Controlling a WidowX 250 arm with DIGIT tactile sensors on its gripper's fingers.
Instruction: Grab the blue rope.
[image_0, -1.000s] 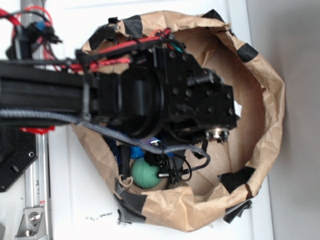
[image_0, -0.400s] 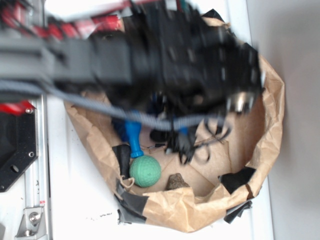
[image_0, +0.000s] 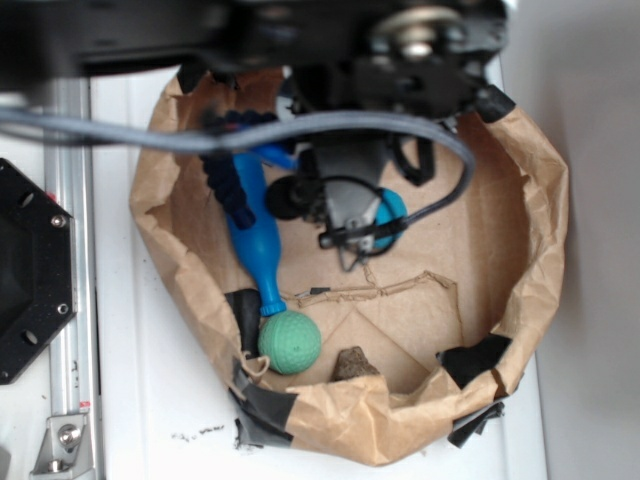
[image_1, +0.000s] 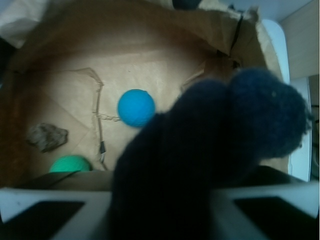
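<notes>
Gripping the blue rope (image_1: 200, 160), my gripper (image_0: 352, 215) hangs inside the paper bag (image_0: 540, 260). In the wrist view the dark, fuzzy rope fills the space right in front of the camera, pinched between the two white fingers (image_1: 45, 200) at the bottom. From the outside view I see the rope (image_0: 232, 180) hanging in a bumpy line on the left side of the bag, up off the bag floor, with its top end running in under the arm. I cannot see the pinching spot itself from there.

Just beside the rope, and partly under it, lies a bright blue bowling pin (image_0: 258, 240). Its thin end points at a green ball (image_0: 290, 342), and the two look like they touch. A blue ball (image_1: 136, 108) sits on the bag floor, under the gripper. A small brown lump (image_0: 352, 362) lies near the green ball. Black tape (image_0: 265, 400) patches the bag's rim. The bag sits on a white tabletop (image_0: 160, 420).
</notes>
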